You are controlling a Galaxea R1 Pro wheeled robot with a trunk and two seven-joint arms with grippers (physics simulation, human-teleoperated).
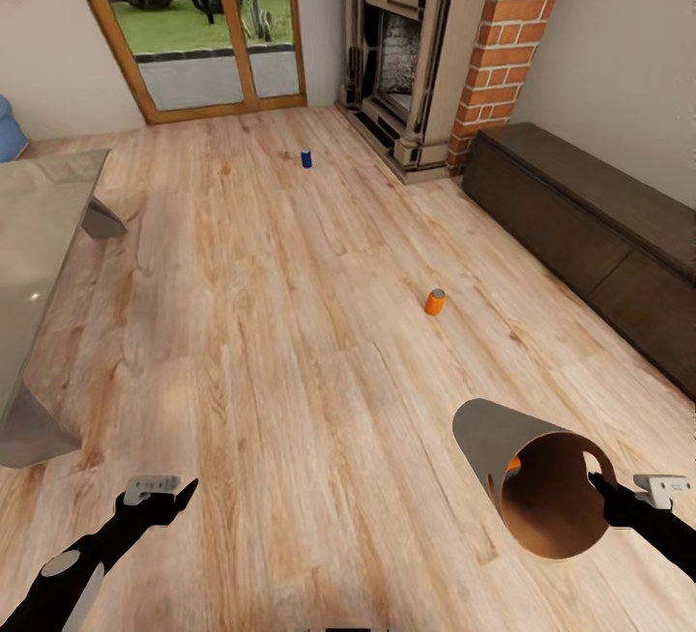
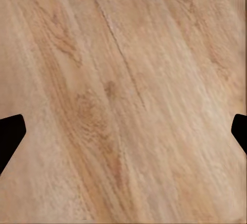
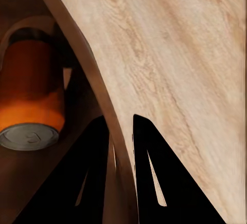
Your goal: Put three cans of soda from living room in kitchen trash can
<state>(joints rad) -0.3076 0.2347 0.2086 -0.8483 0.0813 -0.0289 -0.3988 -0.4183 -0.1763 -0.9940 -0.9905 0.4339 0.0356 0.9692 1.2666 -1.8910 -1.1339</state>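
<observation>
Cans stood apart on the living-room floor, an orange can (image 1: 435, 301) mid-room and a blue can (image 1: 306, 158) near the fireplace (image 1: 406, 62); both looked light, rigid and slick, best pinched across the body. The right end effector (image 3: 121, 131) clamped the tilted bin (image 1: 503, 448) by its rim, another orange can inside (image 3: 31, 106), while the left end effector (image 2: 123, 131) hung wide and empty.

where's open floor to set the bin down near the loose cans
The widest bare floor lies between the glass coffee table and the orange can. Another open stretch runs between the orange can and the blue can. It is tighter along the dark low cabinet and by the fireplace. The right tool grips the bin's rim.
</observation>
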